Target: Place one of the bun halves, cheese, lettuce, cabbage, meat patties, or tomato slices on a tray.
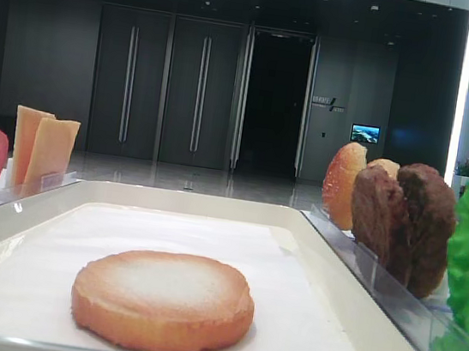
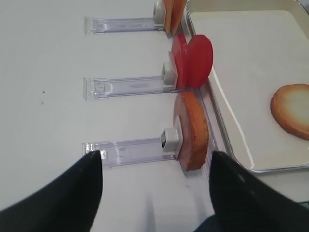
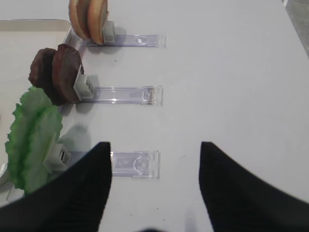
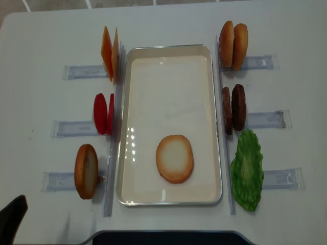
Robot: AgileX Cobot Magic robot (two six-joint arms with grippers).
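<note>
One bun half (image 4: 174, 158) lies flat, pale face up, on the cream tray (image 4: 168, 87), near its front end (image 1: 163, 300). Left of the tray another bun half (image 2: 193, 130) stands on edge in a clear rack. My left gripper (image 2: 154, 155) hovers open just in front of that rack, nothing between its fingers; one dark finger (image 4: 13, 217) shows at the table's front left corner. My right gripper (image 3: 154, 145) is open over bare table beside the lettuce (image 3: 31, 140), holding nothing.
Left racks hold cheese (image 4: 110, 53) and tomato slices (image 4: 103, 113). Right racks hold two more bun halves (image 4: 233, 38), meat patties (image 4: 234, 108) and the lettuce (image 4: 247, 170). Clear rack rails (image 3: 133, 164) stick out sideways from each item across the white table.
</note>
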